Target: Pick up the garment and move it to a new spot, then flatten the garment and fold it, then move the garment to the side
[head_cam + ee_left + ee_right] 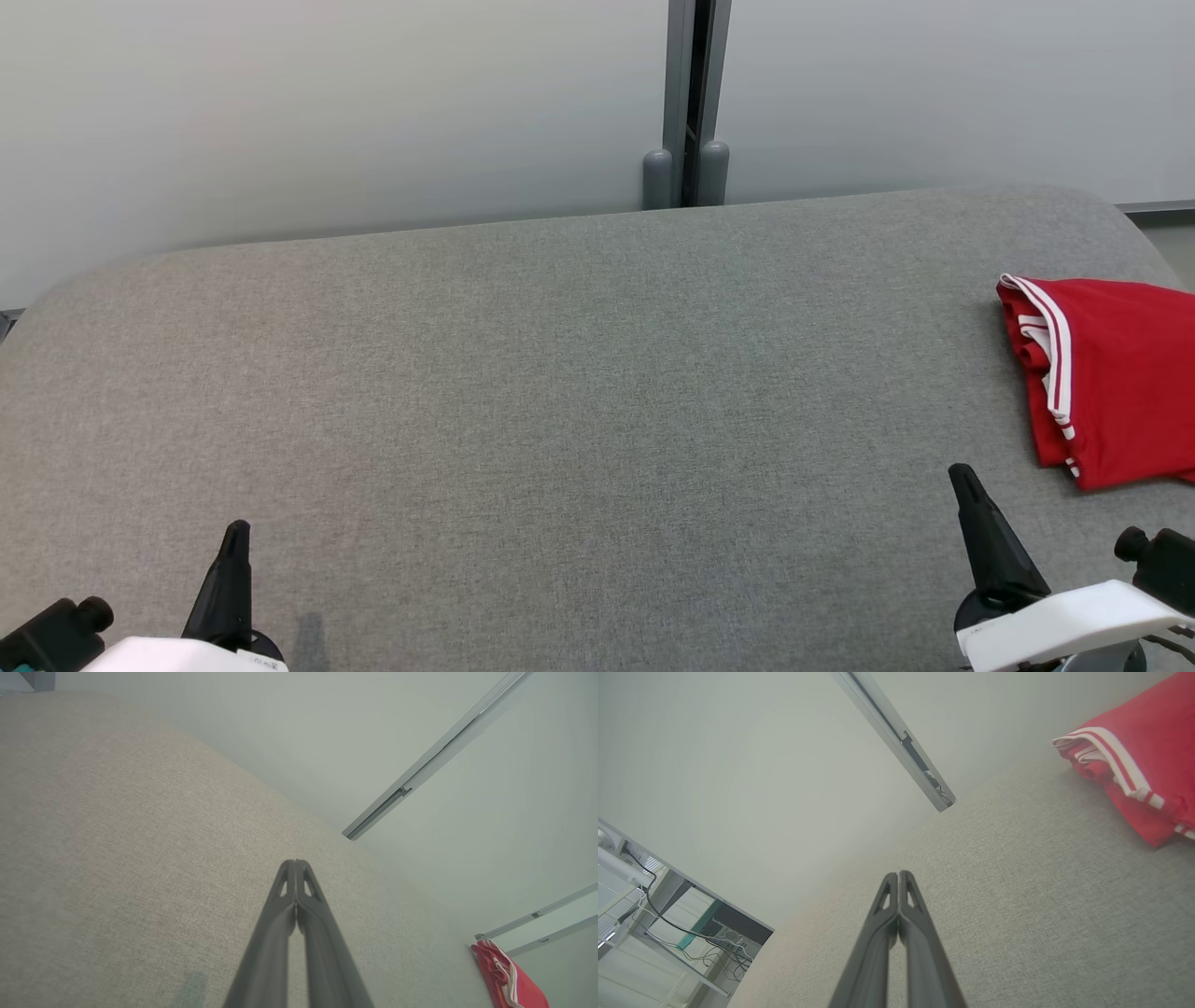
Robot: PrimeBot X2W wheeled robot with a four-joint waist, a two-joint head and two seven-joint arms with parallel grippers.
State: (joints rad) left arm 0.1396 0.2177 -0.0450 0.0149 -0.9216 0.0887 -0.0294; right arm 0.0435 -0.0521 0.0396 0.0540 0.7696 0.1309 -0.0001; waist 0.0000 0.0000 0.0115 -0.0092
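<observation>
On the wide grey fabric-covered table (560, 392), the red cloth garment w/ white stripes (1111, 373) lay folded at the far right edge, and the left gripper (236, 537) and right gripper (963, 478) were both pressed together, holding nothing, so prob. all steps were done.

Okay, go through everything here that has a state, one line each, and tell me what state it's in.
red garment: folded, lying on the grey surface at its right side, not held.
left gripper: shut, empty.
right gripper: shut, empty, apart from the garment.
</observation>
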